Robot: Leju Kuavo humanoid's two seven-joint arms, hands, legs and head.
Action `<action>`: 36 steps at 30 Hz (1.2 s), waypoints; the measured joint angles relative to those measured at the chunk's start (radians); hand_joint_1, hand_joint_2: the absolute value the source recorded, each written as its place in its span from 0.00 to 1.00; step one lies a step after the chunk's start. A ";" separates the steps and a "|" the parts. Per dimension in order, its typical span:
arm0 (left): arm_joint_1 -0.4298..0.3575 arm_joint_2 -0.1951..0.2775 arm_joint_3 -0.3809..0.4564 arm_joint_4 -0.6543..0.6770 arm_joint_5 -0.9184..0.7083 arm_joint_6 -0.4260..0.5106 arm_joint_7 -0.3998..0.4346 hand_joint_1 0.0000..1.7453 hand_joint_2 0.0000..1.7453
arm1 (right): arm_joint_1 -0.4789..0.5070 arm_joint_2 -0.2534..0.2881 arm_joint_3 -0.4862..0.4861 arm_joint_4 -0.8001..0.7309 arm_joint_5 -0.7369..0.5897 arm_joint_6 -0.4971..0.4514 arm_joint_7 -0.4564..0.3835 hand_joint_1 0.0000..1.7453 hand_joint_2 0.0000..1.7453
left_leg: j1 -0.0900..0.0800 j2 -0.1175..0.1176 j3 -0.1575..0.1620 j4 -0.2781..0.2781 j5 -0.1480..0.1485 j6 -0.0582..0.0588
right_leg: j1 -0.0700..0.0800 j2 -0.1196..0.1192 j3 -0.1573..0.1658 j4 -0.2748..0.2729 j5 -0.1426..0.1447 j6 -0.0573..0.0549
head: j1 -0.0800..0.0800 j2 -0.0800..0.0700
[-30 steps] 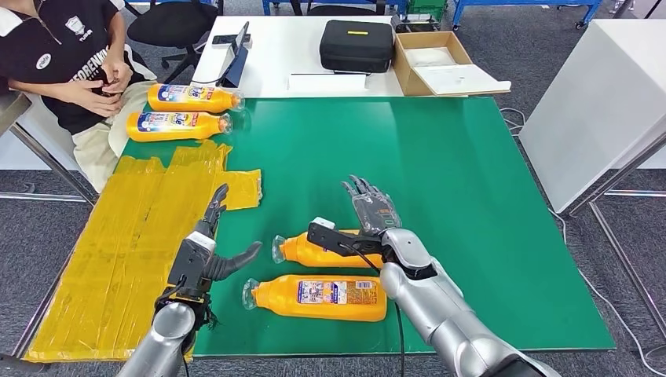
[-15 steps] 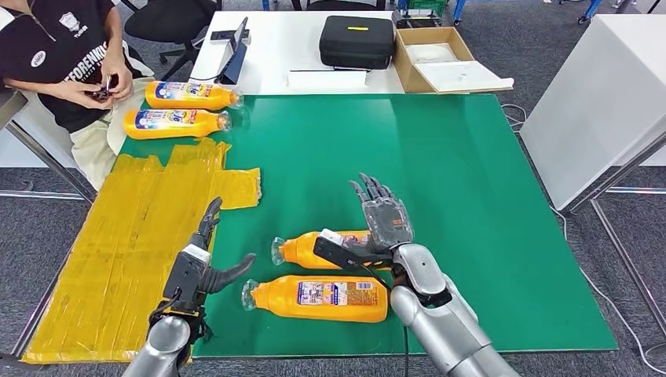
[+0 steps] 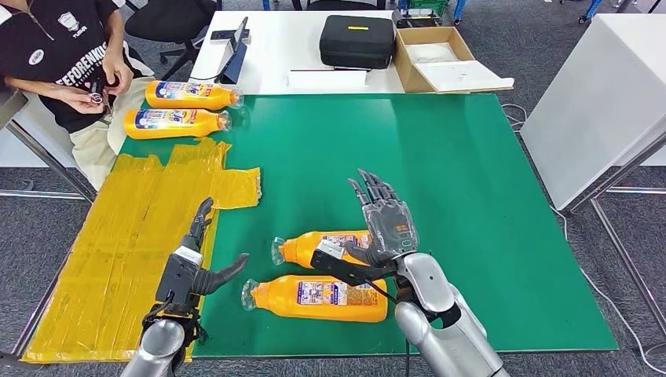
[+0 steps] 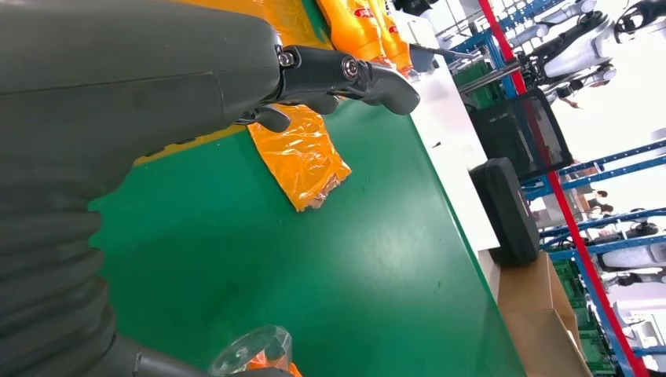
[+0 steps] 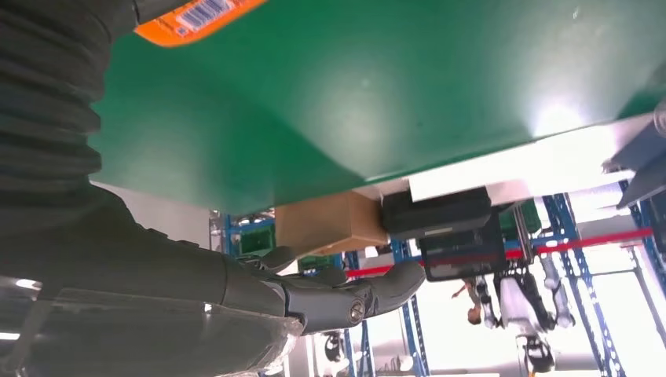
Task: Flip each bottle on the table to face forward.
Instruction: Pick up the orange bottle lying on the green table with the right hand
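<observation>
- Green matting covers the work table, with grey carpet around it and a white table behind, at the top of the head view.
- Right hand, centre of the frame, is raised with its fingers spread and pointing away from the robot; it holds nothing and hovers over the far end of the nearer pair's upper bottle.
- Left hand, lower left, is also spread and empty, thumb stretched toward the bottles, fingers over the edge of the yellow plastic sheet.
- Two orange bottles lie on their sides between the hands, clear caps pointing left: the upper bottle partly hidden by the right hand, the lower bottle just below it, showing a white and blue printed label too small to read.
- Two more orange bottles lie side by side at the upper left of the matting, caps pointing right, labels colourful but unreadable.
- A seated person in the upper left corner wears a dark shirt with white lettering, partly legible as "FORENN".
- A black case and an open cardboard box sit on the white table.
</observation>
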 joint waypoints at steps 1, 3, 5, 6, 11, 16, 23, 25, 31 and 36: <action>0.000 -0.002 0.002 0.000 -0.001 -0.003 0.000 0.00 1.00 | 0.002 0.000 0.000 0.000 -0.001 0.010 0.001 0.00 1.00 | 0.000 0.000 0.000 0.000 0.000 0.000 | 0.000 0.000 0.000 0.000 0.000 0.000 | 0.000 0.000; -0.001 -0.005 0.005 0.000 -0.002 -0.009 0.001 0.00 1.00 | 0.006 0.000 -0.002 0.003 -0.006 0.030 0.004 0.00 1.00 | 0.000 0.000 0.000 0.000 0.000 0.000 | 0.000 0.000 0.000 0.000 0.000 0.000 | 0.000 0.000; -0.004 -0.008 0.006 0.000 -0.004 -0.013 0.002 0.00 1.00 | 0.007 -0.001 -0.004 0.014 -0.017 0.050 0.005 0.00 1.00 | 0.000 0.000 0.000 0.000 0.000 0.000 | 0.000 0.000 0.000 0.000 0.000 0.000 | 0.000 0.000; -0.006 -0.008 0.006 0.000 -0.004 -0.015 0.002 0.00 1.00 | 0.007 -0.001 -0.005 0.025 -0.024 0.059 0.003 0.00 1.00 | 0.000 0.000 0.000 0.000 0.000 0.000 | 0.000 0.000 0.000 0.000 0.000 0.000 | 0.000 0.000; -0.012 -0.010 0.006 0.001 -0.004 -0.021 0.004 0.00 1.00 | 0.003 -0.001 -0.008 0.074 -0.043 0.074 -0.004 0.00 1.00 | 0.000 0.000 0.000 0.000 0.000 0.000 | 0.000 0.000 0.000 0.000 0.000 0.000 | 0.000 0.000; -0.013 -0.010 0.006 0.001 0.002 -0.019 0.008 0.00 1.00 | -0.034 0.008 -0.006 0.155 -0.047 0.080 -0.003 0.00 1.00 | 0.000 0.000 0.000 0.000 0.000 0.000 | 0.000 0.000 0.000 0.000 0.000 0.000 | 0.000 0.000; -0.013 -0.010 0.008 0.001 0.008 -0.017 0.011 0.00 1.00 | -0.095 0.025 -0.007 0.279 -0.063 0.070 0.001 0.00 1.00 | 0.000 0.000 0.000 0.000 0.000 0.000 | 0.000 0.000 0.000 0.000 0.000 0.000 | 0.000 0.000; -0.014 -0.010 0.008 0.003 0.012 -0.016 0.011 0.00 1.00 | -0.101 0.028 -0.007 0.300 -0.061 0.067 0.002 0.00 1.00 | 0.000 0.000 0.000 0.000 0.000 0.000 | 0.000 0.000 0.000 0.000 0.000 0.000 | 0.000 0.000; -0.022 -0.010 0.008 0.016 0.020 -0.011 0.009 0.00 1.00 | -0.115 0.035 -0.007 0.355 -0.056 0.063 0.004 0.00 1.00 | 0.000 0.000 -0.001 0.000 0.000 0.000 | 0.000 0.000 0.000 0.000 0.000 0.000 | 0.000 0.000; -0.028 -0.010 0.008 0.024 0.022 -0.011 0.008 0.00 1.00 | -0.123 0.038 -0.007 0.390 -0.055 0.065 0.004 0.00 1.00 | 0.000 0.000 -0.001 0.000 0.000 0.000 | 0.000 0.000 0.000 0.000 0.000 0.000 | 0.000 0.000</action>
